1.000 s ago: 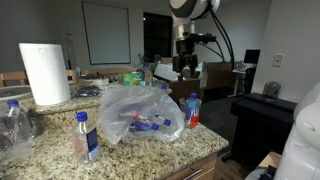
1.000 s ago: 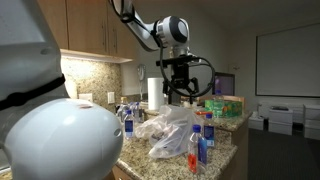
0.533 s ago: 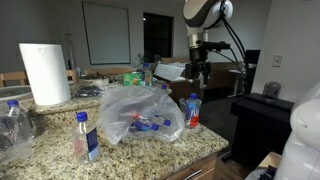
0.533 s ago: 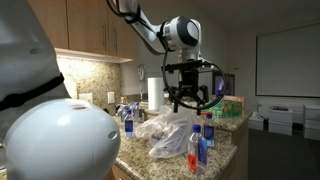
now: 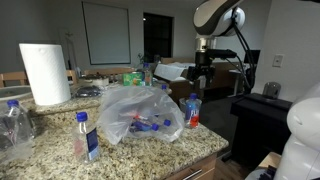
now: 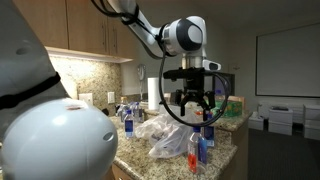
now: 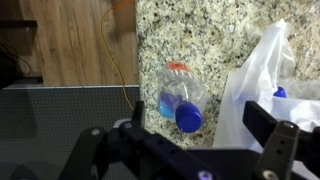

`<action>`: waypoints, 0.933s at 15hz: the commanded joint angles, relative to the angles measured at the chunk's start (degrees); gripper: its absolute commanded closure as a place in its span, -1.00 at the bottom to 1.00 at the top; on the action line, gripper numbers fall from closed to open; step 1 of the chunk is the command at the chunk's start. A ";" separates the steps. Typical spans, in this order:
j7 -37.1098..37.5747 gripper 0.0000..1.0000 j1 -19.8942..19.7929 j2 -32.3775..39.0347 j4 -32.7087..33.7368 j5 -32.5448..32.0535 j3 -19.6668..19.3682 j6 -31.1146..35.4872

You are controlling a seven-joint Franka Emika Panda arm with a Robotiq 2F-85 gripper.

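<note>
Spread pincer [image 7: 190, 150] hovered above a small bottle [image 7: 180, 97]
The bottle stood near the desk [image 7: 170, 30] edge, plastic bag [image 7: 262, 80] beside it; a skewed descent could knock it over the edge.

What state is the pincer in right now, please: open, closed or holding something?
Pincer: open, empty, hovering above a bottle beside the plastic bag.
</note>
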 commanded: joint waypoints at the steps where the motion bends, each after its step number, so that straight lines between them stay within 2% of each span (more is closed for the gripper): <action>1: 0.35 -1.00 -0.10 1.20 -2.18 2.28 0.08 6.65; 7: -0.14 -1.00 0.74 6.17 -1.61 3.34 0.79 10.44; 9: -0.26 -0.64 0.68 7.75 -1.46 3.26 0.81 10.78; 10: -0.31 -0.37 0.67 8.56 -1.44 3.26 0.82 11.10; 14: -0.13 0.19 0.68 10.46 -0.96 3.12 1.03 11.45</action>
